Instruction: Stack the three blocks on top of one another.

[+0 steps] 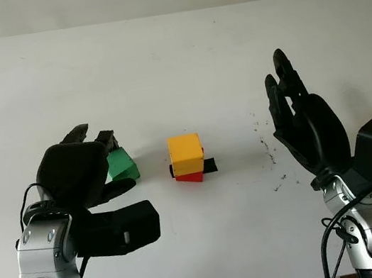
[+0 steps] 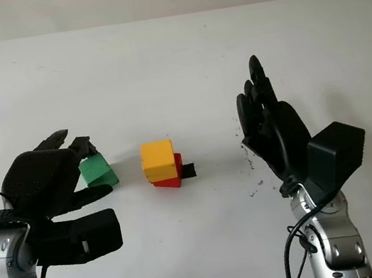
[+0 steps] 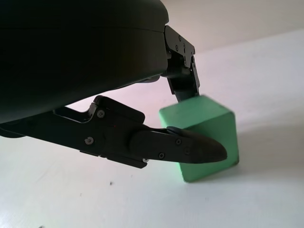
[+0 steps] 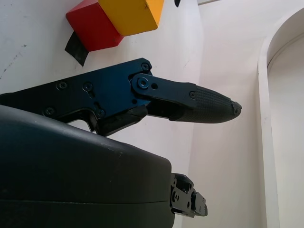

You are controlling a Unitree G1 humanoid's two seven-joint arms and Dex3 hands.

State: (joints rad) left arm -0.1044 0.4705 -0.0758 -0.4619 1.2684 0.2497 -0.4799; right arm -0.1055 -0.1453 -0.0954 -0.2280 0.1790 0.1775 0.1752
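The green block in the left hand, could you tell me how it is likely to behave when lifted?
The green block looks rigid and flat-faced, so probably it won't roll. The left hand pinches it between fingers; smooth faces might slip.

Matt, smooth green block [image 3: 204,135], perhaps painted wood; matt black plastic left hand [image 1: 81,175]; smooth white table [image 1: 178,54].

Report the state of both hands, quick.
Left hand: shut on the green block, left of the yellow block stacked on the red block.
Right hand: open, raised right of the stack.
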